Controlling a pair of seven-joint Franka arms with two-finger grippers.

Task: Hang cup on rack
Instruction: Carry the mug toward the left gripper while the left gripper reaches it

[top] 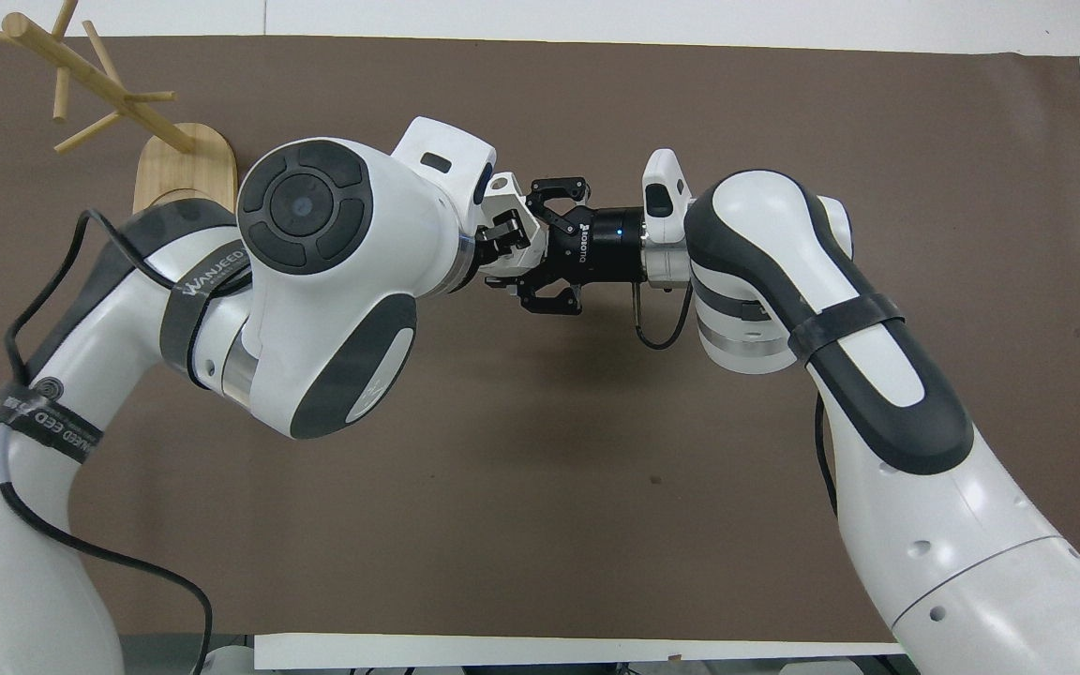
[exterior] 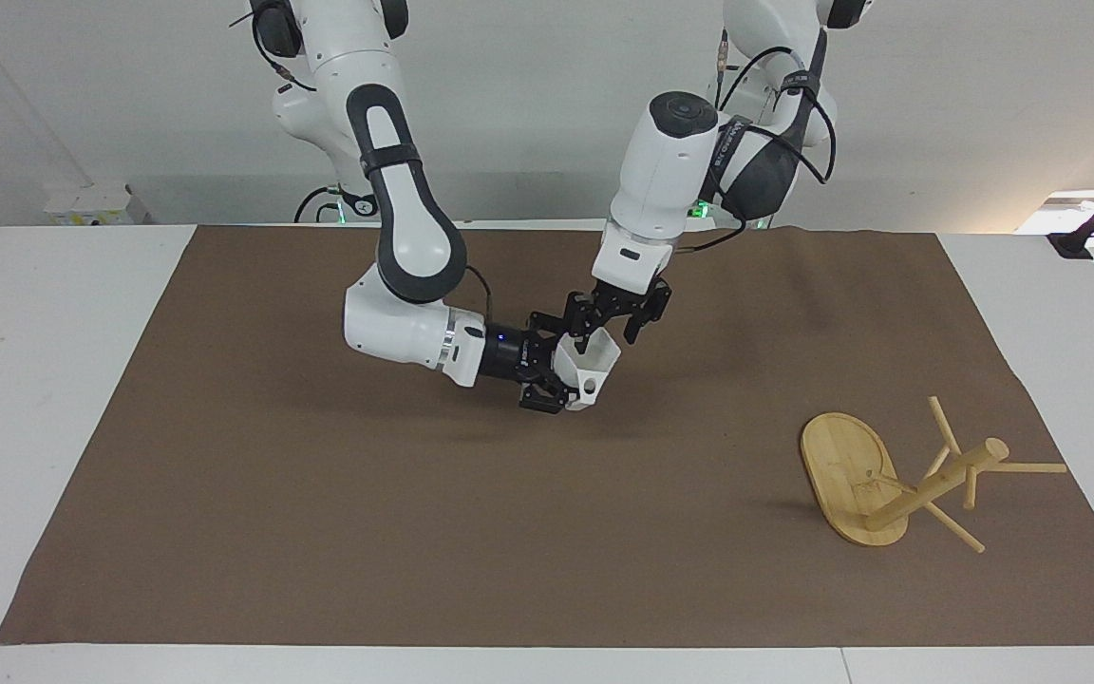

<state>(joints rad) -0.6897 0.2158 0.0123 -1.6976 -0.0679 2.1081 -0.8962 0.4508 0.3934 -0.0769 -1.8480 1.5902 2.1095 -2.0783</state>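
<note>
Legible marking one: "ROBOTIQ" in white letters on the black body of the right gripper [top: 529,246], read in the overhead view. Legible marking two: "WANJEED" printed on the black strap [top: 207,281] around the left arm's white link, with part of the same wording on a second strap [top: 38,422] lower on that arm. No other text, number or sign is readable.
</note>
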